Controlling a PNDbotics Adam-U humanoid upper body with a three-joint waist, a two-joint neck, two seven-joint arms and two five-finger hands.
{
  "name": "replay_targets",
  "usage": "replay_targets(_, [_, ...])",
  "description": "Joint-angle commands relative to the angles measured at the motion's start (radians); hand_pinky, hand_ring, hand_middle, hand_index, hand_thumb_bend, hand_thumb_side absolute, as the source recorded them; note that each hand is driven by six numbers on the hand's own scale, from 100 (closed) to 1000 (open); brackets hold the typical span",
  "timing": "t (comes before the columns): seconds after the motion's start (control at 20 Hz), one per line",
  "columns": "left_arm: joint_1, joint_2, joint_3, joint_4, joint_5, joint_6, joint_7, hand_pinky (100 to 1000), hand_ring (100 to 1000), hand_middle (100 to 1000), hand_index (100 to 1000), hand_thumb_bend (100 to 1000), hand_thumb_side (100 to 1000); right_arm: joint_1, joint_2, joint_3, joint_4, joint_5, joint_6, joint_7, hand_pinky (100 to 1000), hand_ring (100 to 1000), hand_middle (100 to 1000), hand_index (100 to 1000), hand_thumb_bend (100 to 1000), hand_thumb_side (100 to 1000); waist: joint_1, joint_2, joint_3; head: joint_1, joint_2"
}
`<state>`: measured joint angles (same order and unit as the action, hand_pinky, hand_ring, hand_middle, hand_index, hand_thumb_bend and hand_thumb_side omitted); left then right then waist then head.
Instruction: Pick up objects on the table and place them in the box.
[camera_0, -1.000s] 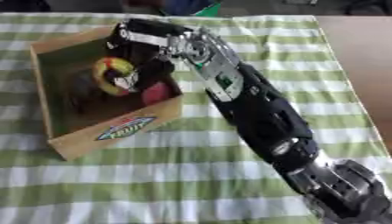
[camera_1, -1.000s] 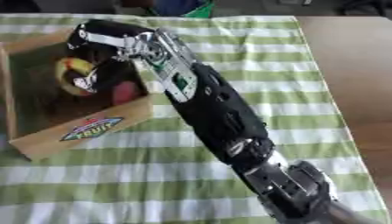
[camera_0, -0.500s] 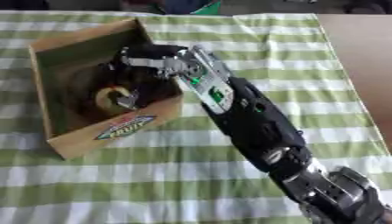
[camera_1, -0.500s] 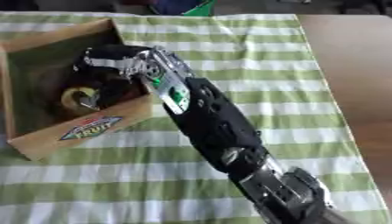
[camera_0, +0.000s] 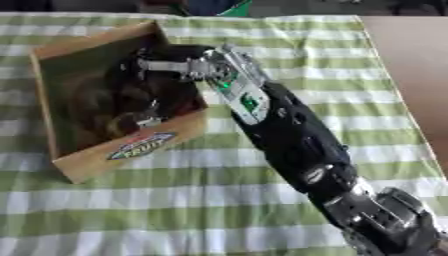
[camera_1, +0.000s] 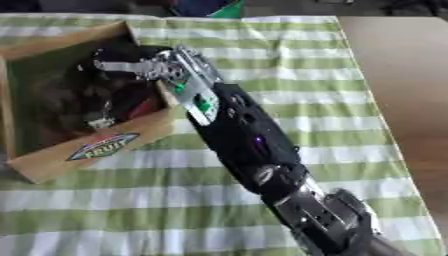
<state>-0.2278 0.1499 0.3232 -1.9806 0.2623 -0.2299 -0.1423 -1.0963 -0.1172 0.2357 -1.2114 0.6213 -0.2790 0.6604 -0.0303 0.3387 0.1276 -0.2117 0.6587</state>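
Spread over the desk (camera_0: 411, 75): a green-and-white striped cloth (camera_0: 219, 200), with bare brown wood showing along the right edge. Crossing the cloth diagonally from the lower right corner to the upper middle: the right arm (camera_0: 297, 145), black with silver joints and a white-and-green panel near the wrist. Sitting at upper left, slightly askew: an open cardboard box (camera_0: 79, 165) with a fruit label (camera_0: 140, 146) on its near wall. Reaching over the box's right wall, just above the interior: the right hand (camera_0: 162, 67), fingers pointing left into the box; blurred, so cannot tell whether curled or straight, nor whether anything is held. Lying inside the box, on the dark floor at the left and middle: dark objects (camera_0: 131, 107), shapes hard to make out, with a small pale patch (camera_0: 147, 121) close to the near wall and a hint of red (camera_1: 144, 106) against the right wall in the right eye view. Nothing else resting on the striped cloth outside the box. At the far edge, above the cloth: a dark blue and green shape (camera_0: 214, 7), too cut off to identify. No sign of the left hand in either view.
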Motion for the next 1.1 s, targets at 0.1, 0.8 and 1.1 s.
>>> replay_targets(0.1, [-0.002, 0.022, 0.002, -0.019, -0.001, 0.003, 0.002, 460, 696, 659, 729, 100, 939, -0.033, -0.068, -0.049, -0.134, -0.131, 0.076, -0.035, 725, 789, 754, 934, 351, 881, 0.007, -0.028, -0.007, 0.013, 0.001])
replay_targets(0.8, [0.017, 0.031, 0.016, -0.019, -0.009, -0.012, 0.028, 459, 698, 662, 731, 100, 925, 0.171, -0.407, -0.141, -0.575, -0.655, 0.355, -0.428, 741, 764, 756, 915, 100, 1000, 0.029, -0.041, -0.047, 0.057, 0.021])
replay_targets(1.1, [0.023, 0.036, 0.023, -0.019, -0.009, -0.025, 0.054, 458, 698, 666, 734, 100, 923, 0.302, -0.498, -0.170, -0.727, -0.818, 0.354, -0.622, 812, 825, 797, 916, 100, 1000, 0.044, -0.042, -0.058, 0.076, 0.026])
